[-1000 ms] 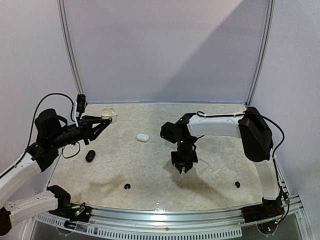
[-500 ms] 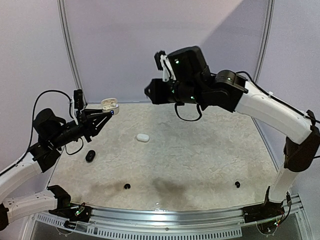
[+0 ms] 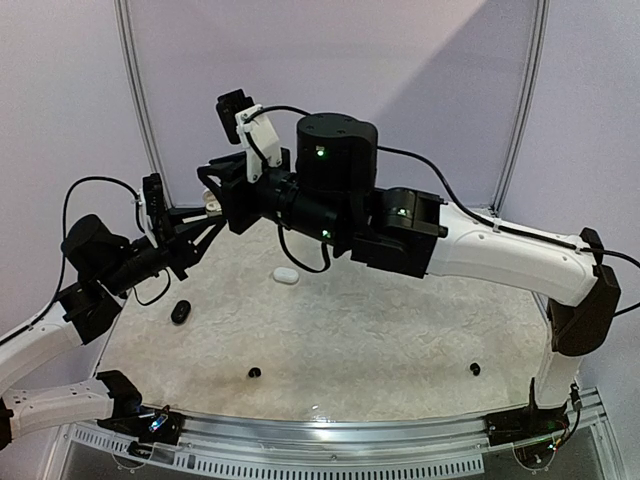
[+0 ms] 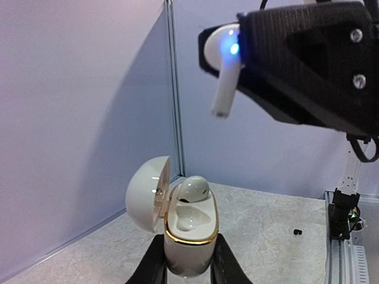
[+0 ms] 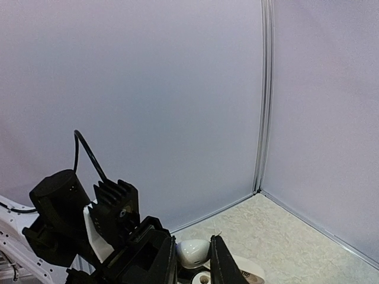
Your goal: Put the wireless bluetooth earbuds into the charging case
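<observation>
White stemmed earbud (image 4: 225, 89): pinched in right end effector (image 4: 237, 50), above open charging case (image 4: 189, 236) clamped by left end effector (image 4: 188, 260).

Right arm (image 3: 480, 245) reaches across to the left arm (image 3: 100, 260); white case (image 3: 285, 275) lies on table (image 3: 400, 330).

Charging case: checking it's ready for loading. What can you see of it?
The charging case is glossy white with a gold rim band, its lid hinged open leftward. One white earbud sits in one socket; the other is empty. It stands upright, pinched low between the fingers of the left tool.
</observation>
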Controlling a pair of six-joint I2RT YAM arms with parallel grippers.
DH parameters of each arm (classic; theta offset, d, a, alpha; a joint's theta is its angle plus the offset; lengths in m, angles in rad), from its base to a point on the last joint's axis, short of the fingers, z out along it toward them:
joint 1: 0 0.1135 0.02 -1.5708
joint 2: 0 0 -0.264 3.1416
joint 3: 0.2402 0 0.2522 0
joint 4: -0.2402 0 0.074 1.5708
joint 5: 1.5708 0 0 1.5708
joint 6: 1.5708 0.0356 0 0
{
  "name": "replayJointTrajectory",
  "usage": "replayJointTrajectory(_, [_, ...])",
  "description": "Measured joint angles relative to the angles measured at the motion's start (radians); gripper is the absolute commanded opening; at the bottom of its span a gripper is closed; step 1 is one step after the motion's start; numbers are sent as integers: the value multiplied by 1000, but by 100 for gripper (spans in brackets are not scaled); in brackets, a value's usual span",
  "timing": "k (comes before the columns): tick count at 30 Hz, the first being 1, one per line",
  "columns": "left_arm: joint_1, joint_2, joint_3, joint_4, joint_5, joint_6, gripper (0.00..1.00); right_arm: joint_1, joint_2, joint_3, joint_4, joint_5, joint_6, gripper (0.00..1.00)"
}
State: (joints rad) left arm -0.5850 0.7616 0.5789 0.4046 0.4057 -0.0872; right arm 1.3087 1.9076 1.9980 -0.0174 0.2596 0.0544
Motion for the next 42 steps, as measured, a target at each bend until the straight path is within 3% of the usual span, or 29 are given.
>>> replayJointTrajectory(37, [-11,13,4,16,-6,9,0,-9,39,-34,-50,71,10,0])
replayJointTrajectory(42, [-11,13,4,16,-6,9,0,-10,39,-34,-50,71,18,25])
